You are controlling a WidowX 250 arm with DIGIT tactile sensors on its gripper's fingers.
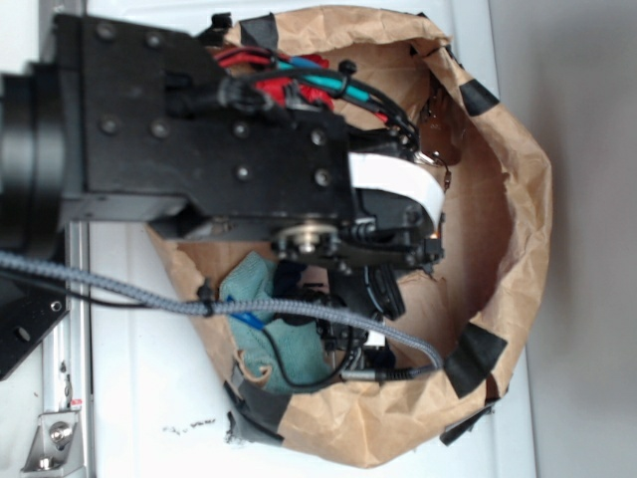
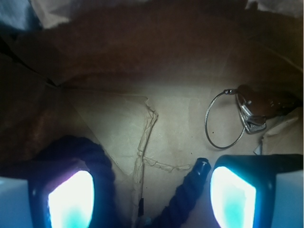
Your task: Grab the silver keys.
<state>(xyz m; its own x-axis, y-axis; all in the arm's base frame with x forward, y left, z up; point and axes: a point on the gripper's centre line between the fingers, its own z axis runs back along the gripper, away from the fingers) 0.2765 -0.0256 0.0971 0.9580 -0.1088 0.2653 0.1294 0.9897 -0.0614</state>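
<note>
Currently silver keys (image 2: pixel 247 114) above-right of wide-apart gripper (image 2: pixel 152 192), untouched.

Black screwed arm (image 1: pixel 199 129) trailing red and teal wires (image 1: pixel 299 80), grey braided cable (image 1: pixel 100 284).

The keys (image 2: pixel 251 114) are dull metal on thin shiny wire; the bag (image 1: pixel 518 199) is creased matt brown paper; the rope (image 2: pixel 183 199) is dark twisted fibre.
</note>
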